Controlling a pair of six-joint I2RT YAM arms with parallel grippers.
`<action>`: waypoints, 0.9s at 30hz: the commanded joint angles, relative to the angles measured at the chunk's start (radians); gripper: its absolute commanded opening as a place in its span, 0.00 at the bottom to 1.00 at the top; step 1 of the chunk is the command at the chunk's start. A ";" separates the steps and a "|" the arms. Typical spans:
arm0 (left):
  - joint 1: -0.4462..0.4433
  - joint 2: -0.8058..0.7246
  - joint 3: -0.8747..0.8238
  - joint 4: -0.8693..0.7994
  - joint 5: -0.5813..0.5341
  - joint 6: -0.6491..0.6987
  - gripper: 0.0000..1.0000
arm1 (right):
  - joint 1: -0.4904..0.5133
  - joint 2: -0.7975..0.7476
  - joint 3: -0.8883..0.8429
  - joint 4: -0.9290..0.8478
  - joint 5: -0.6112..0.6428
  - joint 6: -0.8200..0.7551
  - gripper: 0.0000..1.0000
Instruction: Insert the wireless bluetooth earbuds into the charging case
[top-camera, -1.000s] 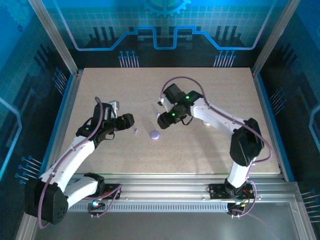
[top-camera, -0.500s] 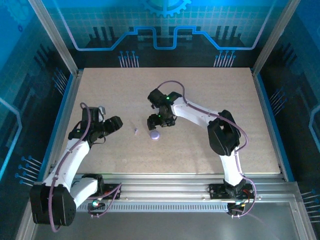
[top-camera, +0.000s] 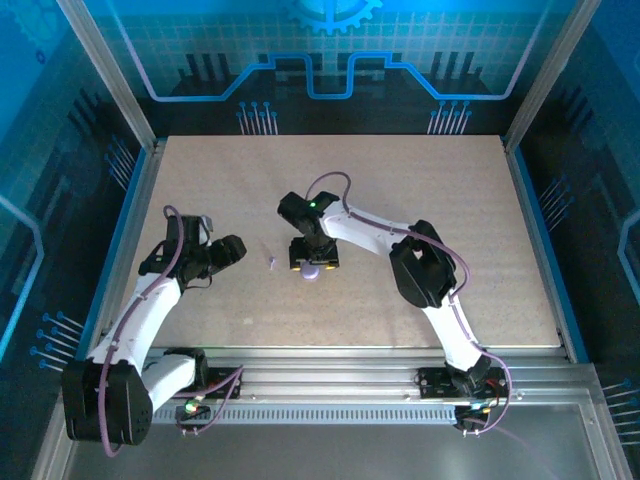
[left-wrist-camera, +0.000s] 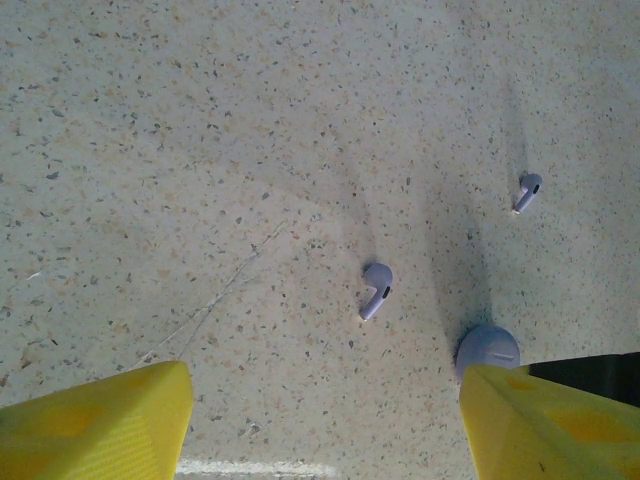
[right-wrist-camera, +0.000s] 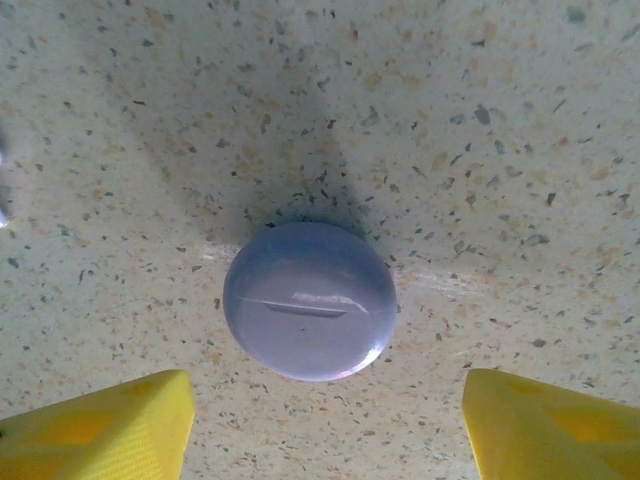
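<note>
As the right hand hangs released over the charging case, table shows round its rim

Both arms extend inward, left pincer and right pincer each gaping (yellow fingers well apart).

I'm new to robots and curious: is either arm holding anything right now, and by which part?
Nothing is held. The right fingers stand open above the charging case, not touching it; the left fingers are open too.

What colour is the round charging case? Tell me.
Lilac-purple, smooth and glossy; the charging case shows best in the right wrist view.
</note>
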 joint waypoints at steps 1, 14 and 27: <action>0.012 0.001 -0.002 -0.010 0.029 -0.014 0.72 | 0.010 0.034 0.041 -0.058 0.023 0.070 0.72; 0.012 0.014 -0.025 0.025 0.053 -0.023 0.72 | 0.015 0.100 0.104 -0.086 0.009 0.076 0.69; 0.015 0.026 -0.022 0.033 0.063 -0.021 0.72 | 0.018 0.172 0.166 -0.102 0.001 0.065 0.63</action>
